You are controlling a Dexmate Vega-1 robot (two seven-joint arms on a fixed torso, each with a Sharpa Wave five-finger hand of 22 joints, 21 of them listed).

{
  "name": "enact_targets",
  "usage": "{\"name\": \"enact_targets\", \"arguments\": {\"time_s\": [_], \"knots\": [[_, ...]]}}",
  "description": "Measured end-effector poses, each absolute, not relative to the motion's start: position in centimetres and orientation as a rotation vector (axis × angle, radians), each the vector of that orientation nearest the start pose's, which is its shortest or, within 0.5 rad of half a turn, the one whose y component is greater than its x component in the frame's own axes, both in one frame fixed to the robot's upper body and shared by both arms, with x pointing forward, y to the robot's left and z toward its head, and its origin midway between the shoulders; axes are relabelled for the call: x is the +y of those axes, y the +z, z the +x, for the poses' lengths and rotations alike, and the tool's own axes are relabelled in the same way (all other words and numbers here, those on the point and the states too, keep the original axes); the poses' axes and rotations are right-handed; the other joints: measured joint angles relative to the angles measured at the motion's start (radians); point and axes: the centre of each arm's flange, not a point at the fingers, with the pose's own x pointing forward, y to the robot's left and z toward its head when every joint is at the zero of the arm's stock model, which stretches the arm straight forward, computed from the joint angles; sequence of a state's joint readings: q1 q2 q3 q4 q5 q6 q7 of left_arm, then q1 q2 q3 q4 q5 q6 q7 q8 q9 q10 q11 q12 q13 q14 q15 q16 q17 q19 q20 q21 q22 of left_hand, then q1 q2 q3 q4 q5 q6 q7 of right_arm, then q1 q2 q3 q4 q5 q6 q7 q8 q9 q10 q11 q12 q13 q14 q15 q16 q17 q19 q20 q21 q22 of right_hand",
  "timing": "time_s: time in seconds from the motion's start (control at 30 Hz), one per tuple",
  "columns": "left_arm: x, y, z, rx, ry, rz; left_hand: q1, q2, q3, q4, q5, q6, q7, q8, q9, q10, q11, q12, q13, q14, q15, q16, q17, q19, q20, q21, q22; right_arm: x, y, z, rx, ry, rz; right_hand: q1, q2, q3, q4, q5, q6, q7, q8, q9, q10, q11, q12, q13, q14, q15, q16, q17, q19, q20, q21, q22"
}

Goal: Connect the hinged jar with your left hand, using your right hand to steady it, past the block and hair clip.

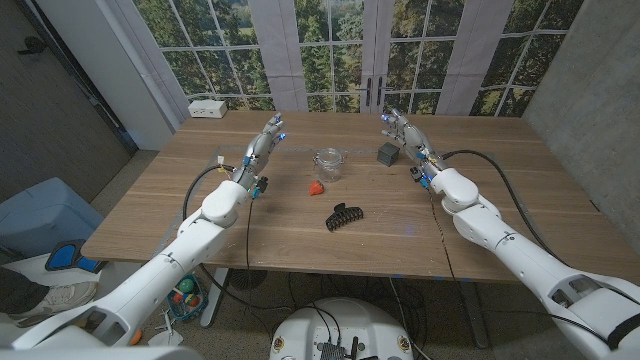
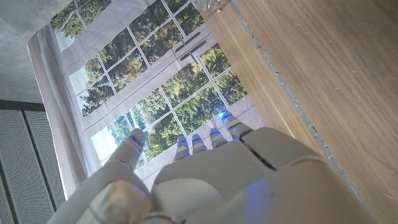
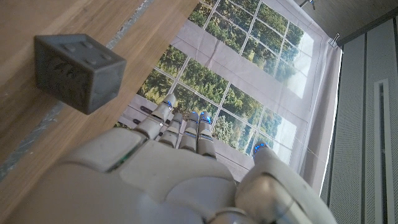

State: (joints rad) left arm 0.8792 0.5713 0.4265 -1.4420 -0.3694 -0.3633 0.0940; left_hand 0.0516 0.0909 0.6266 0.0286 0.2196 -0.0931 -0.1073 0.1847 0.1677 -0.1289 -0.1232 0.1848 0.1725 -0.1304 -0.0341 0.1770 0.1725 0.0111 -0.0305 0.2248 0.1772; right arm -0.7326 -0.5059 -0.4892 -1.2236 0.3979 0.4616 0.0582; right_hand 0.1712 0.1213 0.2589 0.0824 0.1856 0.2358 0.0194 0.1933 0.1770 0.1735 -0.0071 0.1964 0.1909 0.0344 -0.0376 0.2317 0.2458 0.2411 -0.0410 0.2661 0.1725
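Jar (image 1: 328, 163) stands upper centre of frame, untouched, beyond hair clip (image 1: 344, 216). Left hand (image 1: 262, 147) and right hand (image 1: 405, 137) flank it, fingers extended, holding nothing; block (image 1: 388, 153) beside right hand, likely staged for approach.

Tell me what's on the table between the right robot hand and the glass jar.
In the head view, the dark grey block sits between the right robot hand and the jar, close beside the hand. The stretch from block to jar is bare wood.
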Motion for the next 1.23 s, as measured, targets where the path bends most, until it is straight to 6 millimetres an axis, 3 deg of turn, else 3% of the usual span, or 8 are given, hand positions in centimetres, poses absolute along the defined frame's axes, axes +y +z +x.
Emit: {"name": "enact_targets", "arguments": {"time_s": [0.43,0.47,1.23], "knots": [[25.6,-1.0,61.9,-0.74,-0.195,0.247,0.001,-0.001,0.003,-0.003,0.0,0.0,0.0,0.0,0.0,0.0,0.0,0.0,0.0,0.0,0.0,0.0,0.0,0.0,0.0,-0.007,0.0,-25.3,0.3,65.0,-0.748,0.285,-0.157,0.011,0.011,0.008,-0.002,0.0,0.004,0.003,0.0,0.0,0.0,0.0,0.0,0.0,0.0,0.0,-0.008,-0.004,0.0,0.0,-0.004,0.0],[25.6,-0.9,61.9,-0.741,-0.195,0.246,0.003,-0.003,0.003,-0.003,0.0,0.0,0.0,0.0,0.0,0.0,0.0,0.0,0.0,0.0,0.0,0.0,0.0,0.0,0.0,-0.007,0.0,-26.1,0.0,64.9,-0.745,0.264,-0.128,0.011,0.011,0.008,-0.003,0.0,0.007,0.0,0.0,0.0,0.0,0.0,0.0,0.0,0.0,0.0,-0.008,-0.004,0.0,0.0,-0.004,0.0],[25.9,-1.6,60.6,-0.722,-0.176,0.25,0.008,0.003,0.007,-0.007,0.0,0.0,0.0,0.0,0.0,-0.006,0.006,0.0,0.0,0.0,0.0,0.0,-0.005,0.0,0.0,-0.011,0.0,-29.4,-1.2,64.9,-0.721,0.233,0.119,0.011,0.011,0.017,-0.012,0.0,0.027,0.016,0.0,0.0,0.025,0.015,0.004,0.0,0.013,0.002,-0.008,-0.009,0.02,0.001,-0.007,0.0]]}}
